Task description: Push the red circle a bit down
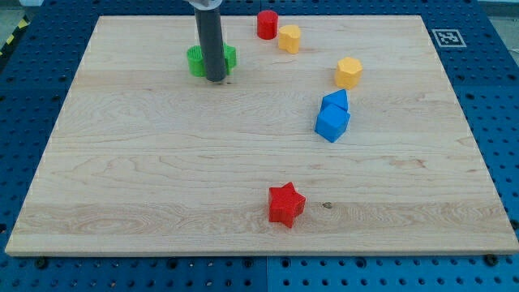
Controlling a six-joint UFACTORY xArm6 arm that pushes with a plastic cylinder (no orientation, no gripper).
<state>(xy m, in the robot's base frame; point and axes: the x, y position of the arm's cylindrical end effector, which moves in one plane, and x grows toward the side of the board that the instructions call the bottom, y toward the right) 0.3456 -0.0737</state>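
Observation:
The red circle (267, 24) is a short red cylinder near the view's top, just left of a yellow block (289, 38) that touches or nearly touches it. My tip (216, 79) is the lower end of the dark rod, well to the left of the red circle and a little lower. The rod stands in front of green blocks (197, 61), partly hiding them; green shows on both sides of it.
A yellow hexagon-like block (349, 72) lies right of centre. Two blue blocks (332, 116) sit together below it. A red star (285, 203) lies near the view's bottom. The wooden board (122, 162) rests on a blue pegboard.

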